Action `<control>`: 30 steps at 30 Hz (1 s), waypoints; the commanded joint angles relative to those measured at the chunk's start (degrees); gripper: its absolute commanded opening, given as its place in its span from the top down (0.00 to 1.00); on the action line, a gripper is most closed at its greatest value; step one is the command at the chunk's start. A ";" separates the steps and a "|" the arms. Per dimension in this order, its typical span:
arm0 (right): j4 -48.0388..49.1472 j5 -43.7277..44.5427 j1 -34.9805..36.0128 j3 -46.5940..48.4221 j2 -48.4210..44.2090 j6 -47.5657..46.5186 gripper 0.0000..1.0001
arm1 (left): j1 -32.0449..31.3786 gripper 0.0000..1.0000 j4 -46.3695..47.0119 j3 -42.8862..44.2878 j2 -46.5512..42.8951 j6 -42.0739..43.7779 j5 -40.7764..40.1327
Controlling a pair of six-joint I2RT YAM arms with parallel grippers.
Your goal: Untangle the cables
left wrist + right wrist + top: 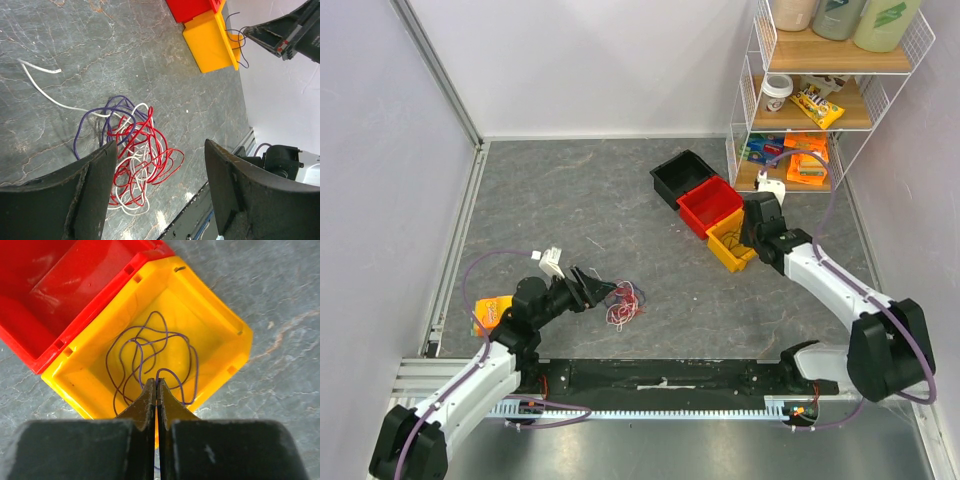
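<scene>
Progress on untangling, three views. One purple cable (141, 357) has been separated and lies loosely coiled inside the yellow bin (215, 302), which stands touching the red bin (100, 307) at the far right of the table (570, 190). The remaining cables form a tangle (137, 165) of red, white and purple loops on the table at the near left, so most of the sorting appears to be still ahead. A white strand (40, 85) trails out of the knot across the bare surface. The left gripper (157, 145) is spread wide and holds nothing, with the tangle lying between and just beyond its fingers. The right gripper (156, 382) hangs over the yellow bin with its jaws pressed together. The purple cable runs up to their tips and is judged to be pinched there. The top external view alone gives the layout, with the knot and the bins well apart. The left wrist view alone resolves the colours and loops of the knot. The right wrist view best shows the bin's contents, which can be made out less clearly from overhead.
</scene>
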 commanded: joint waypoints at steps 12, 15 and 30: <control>-4.34 -4.87 0.82 9.95 11.09 -7.33 0.80 | 0.16 0.23 3.58 -2.50 1.25 -0.04 0.53; -6.00 -0.83 3.36 10.47 7.75 -8.47 0.65 | 0.16 0.22 4.28 -2.33 2.30 -0.04 0.52; 21.12 -33.58 30.25 -0.06 6.50 -1.18 0.46 | 0.16 0.28 6.22 -0.13 10.64 0.40 2.54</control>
